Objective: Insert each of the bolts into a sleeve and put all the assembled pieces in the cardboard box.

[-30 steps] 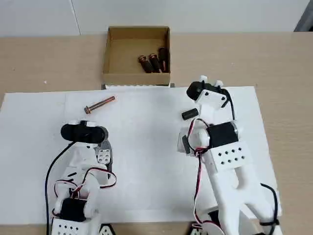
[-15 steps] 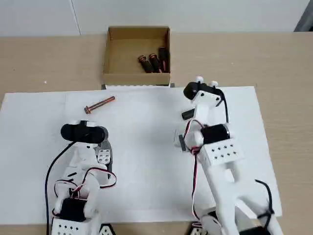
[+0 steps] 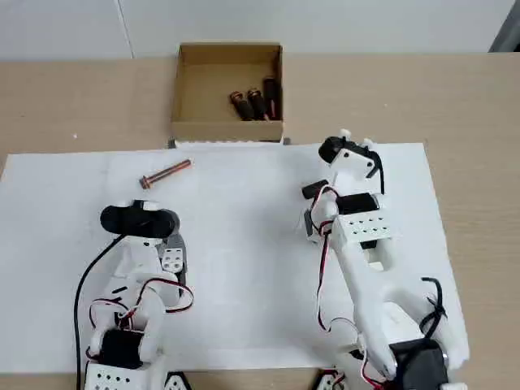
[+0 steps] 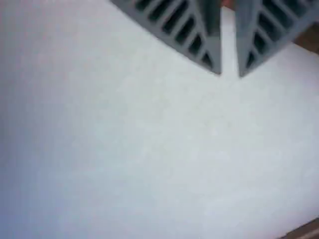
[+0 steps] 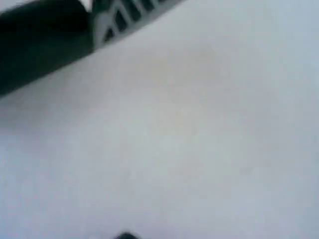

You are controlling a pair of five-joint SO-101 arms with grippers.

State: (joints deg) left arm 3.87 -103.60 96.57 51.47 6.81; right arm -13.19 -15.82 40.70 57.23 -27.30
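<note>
A copper-coloured bolt (image 3: 165, 173) lies on the white paper (image 3: 244, 268), left of centre. A short black sleeve (image 3: 315, 189) lies on the paper below the cardboard box (image 3: 185, 89), which holds three assembled pieces (image 3: 256, 103). My right gripper (image 3: 310, 219) hangs just on the near side of the sleeve. In the right wrist view the sleeve (image 5: 40, 42) looms beside one grey finger (image 5: 122, 17), and the jaws look open. My left gripper (image 3: 175, 246) sits low over the paper, below the bolt. Its fingers (image 4: 209, 45) are nearly together with nothing between them.
The paper covers the middle of the wooden table (image 3: 73, 97). The box stands at the paper's far edge. Bare paper lies between the two arms.
My right arm has swung and its gripper has shifted slightly toward the sleeve, which has stayed put. The left arm and the bolt have not moved.
</note>
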